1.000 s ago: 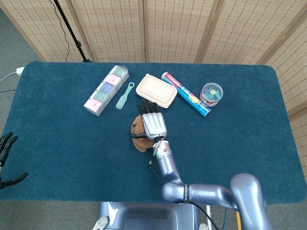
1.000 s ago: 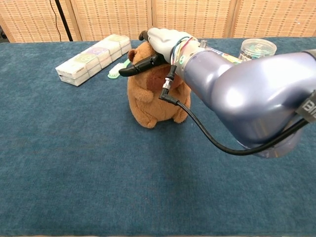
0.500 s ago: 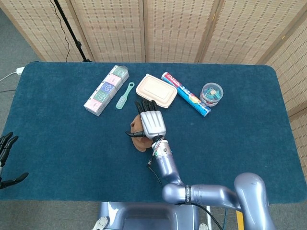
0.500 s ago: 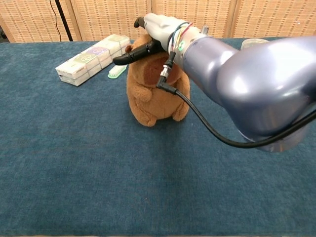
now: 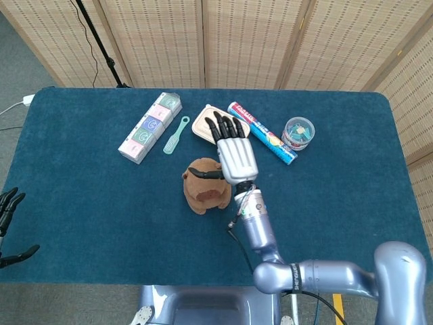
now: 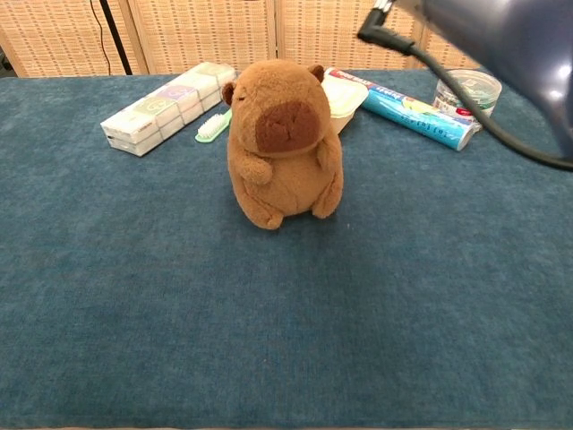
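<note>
The table (image 5: 81,203) under me is covered in dark blue cloth. My right hand (image 5: 235,152) hangs above its middle with the fingers spread straight and nothing in them; the thumb points toward the plush capybara (image 6: 282,143). In the chest view only the arm and its black cable show at the top right corner, well clear of the toy, so I take the hand to be lifted off it. The capybara stands upright on its base near the table's middle, just left of my right hand.

Behind it, along the far edge, lies a row of things. The tissue pack row (image 5: 150,127) sits toward the far left, slanted. The beige lidded box (image 5: 205,120) is at the far middle, partly under my fingertips in the head view. The blue and red roll lies slanted to its right, and the small round clear tub (image 5: 298,132) is beside that. The mint green comb (image 5: 176,135) lies between the tissue packs and the box.

My left hand (image 5: 8,211) shows at the near left edge, fingers apart, holding nothing.
</note>
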Robot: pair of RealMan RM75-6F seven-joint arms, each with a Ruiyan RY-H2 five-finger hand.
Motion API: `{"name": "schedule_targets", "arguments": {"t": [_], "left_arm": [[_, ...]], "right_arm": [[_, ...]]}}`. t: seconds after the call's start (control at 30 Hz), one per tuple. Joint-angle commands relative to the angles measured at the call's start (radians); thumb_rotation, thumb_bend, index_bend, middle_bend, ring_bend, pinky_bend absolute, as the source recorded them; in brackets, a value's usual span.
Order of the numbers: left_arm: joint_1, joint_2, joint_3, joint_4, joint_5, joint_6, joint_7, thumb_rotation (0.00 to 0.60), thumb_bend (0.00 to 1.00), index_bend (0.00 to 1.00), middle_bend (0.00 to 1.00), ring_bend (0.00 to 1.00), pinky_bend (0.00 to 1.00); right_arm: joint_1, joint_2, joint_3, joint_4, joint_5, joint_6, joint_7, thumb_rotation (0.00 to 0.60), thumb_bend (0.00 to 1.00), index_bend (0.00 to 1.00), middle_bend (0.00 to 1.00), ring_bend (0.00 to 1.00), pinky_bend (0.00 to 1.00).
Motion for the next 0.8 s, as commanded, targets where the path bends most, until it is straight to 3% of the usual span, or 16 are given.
{"name": "schedule_targets", "arguments": {"t": [0.03,0.43,0.6,0.7,0.8], "left_arm": [[-0.001,-0.002,0.002,-0.001,0.003,-0.003,0.006,0.6,0.0,0.0,0.0,0.0,0.0],[0.002,-0.023,0.012,-0.015,0.017,-0.007,0.078,0.6,0.0,0.0,0.0,0.0,0.0],[0.004,-0.031,0.015,-0.019,0.017,-0.01,0.101,0.6,0.0,0.0,0.0,0.0,0.0],[0.009,-0.035,0.017,-0.021,0.018,-0.006,0.108,0.6,0.0,0.0,0.0,0.0,0.0],[0.012,-0.038,0.019,-0.02,0.021,-0.003,0.113,0.6,0.0,0.0,0.0,0.0,0.0]], "right_arm": [[-0.108,0.121,-0.055,-0.074,-0.077,0.023,0.065,0.241,0.0,0.0,0.0,0.0,0.0],[-0.387,0.391,-0.318,-0.013,-0.342,-0.046,0.405,0.246,0.0,0.0,0.0,0.0,0.0],[-0.487,0.426,-0.418,0.066,-0.462,0.004,0.498,0.318,0.0,0.0,0.0,0.0,0.0],[-0.567,0.461,-0.494,0.093,-0.536,0.059,0.521,0.321,0.0,0.0,0.0,0.0,0.0],[-0.651,0.451,-0.525,0.119,-0.593,0.166,0.563,0.324,0.0,0.0,0.0,0.0,0.0]]}}
